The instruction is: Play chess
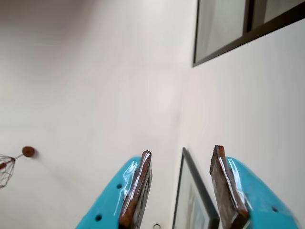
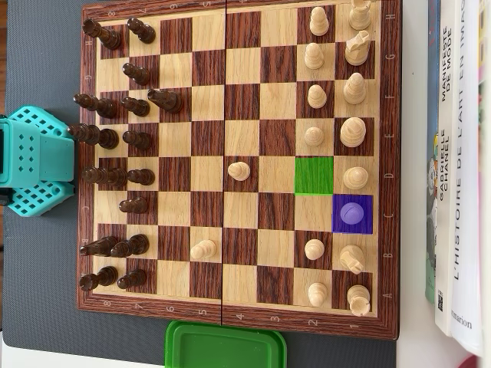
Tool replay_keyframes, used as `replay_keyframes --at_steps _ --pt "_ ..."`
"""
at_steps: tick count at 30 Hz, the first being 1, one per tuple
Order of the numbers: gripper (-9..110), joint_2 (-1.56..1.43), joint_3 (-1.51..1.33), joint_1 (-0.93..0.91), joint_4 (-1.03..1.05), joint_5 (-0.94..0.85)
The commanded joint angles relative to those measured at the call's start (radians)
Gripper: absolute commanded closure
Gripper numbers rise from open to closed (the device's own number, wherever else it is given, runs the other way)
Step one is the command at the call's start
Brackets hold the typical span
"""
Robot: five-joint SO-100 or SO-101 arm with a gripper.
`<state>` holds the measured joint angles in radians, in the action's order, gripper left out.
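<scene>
Gripper jaws spread, holding nothing, pointed up at a wall in the wrist view. Overhead, the chessboard carries a purple-marked piece diagonally beside a green square; the arm's teal base sits left.

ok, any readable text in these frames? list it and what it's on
"L'HISTOIRE DE L'ART EN IMA…", cut off by the frame edge: spine of the white book right of the chessboard, overhead view.
"…marion": bottom of that spine, start cut off.
Neighbouring book spine: "GABRIELLE CHANEL", "MANIFESTE DE MODE".
Chessboard border: rank numbers and file letters, faint; "4" and "5" along the bottom edge are roughly legible.
Wrist view: no text.
</scene>
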<state>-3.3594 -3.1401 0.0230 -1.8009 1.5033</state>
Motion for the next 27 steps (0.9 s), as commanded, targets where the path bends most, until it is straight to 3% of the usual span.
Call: replay_keyframes --at_steps 1,13,27 --pt "83 0.014 -0.020 -0.002 -0.003 0.005" --pt "83 0.014 -0.012 -0.008 0.044 -0.005" --pt "83 0.014 0.147 -0.008 0.782 -0.005"
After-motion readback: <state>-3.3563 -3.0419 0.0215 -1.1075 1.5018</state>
